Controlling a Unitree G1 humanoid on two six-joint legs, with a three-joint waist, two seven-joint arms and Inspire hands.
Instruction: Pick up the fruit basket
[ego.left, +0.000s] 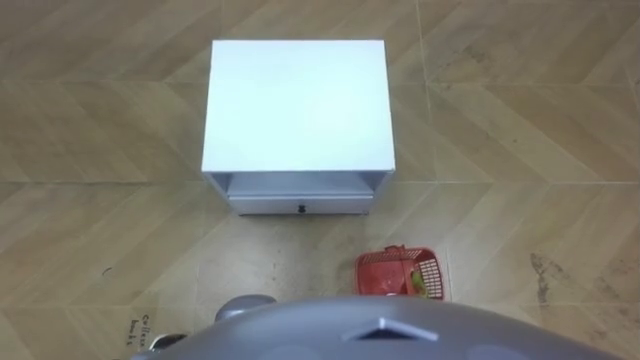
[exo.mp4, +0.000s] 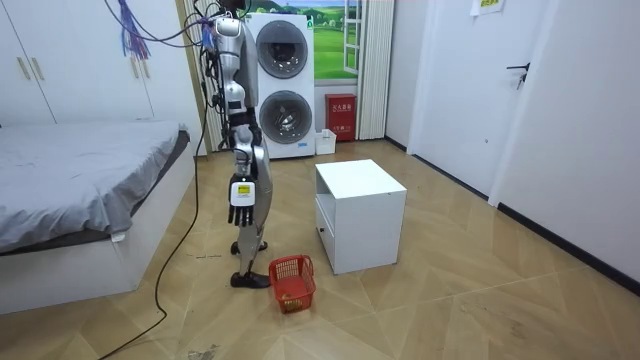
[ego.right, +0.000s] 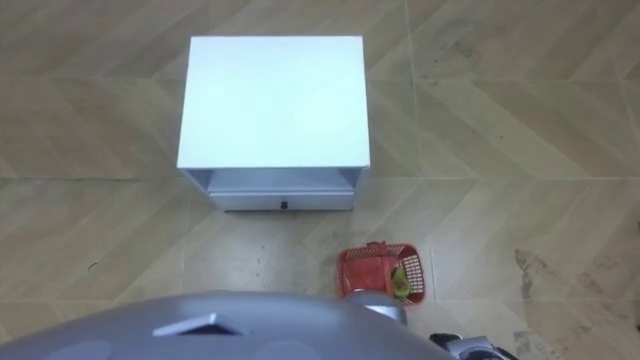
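The red plastic fruit basket (ego.left: 393, 270) (ego.right: 372, 270) stands on the wood floor just in front of me, to my right, with some green and yellow fruit in it. In the room view the basket (exo.mp4: 292, 281) sits by my feet on the camera's side. I stand upright facing a white bedside cabinet. My right hand (exo.mp4: 241, 202) hangs at my side, well above the basket, fingers relaxed and holding nothing.
The white cabinet (ego.left: 297, 105) (exo.mp4: 360, 212) with one drawer stands just beyond the basket, to its left. A bed (exo.mp4: 80, 190) lies behind me. Stacked washing machines (exo.mp4: 280, 85) stand at the far wall. Bare floor spreads to my right.
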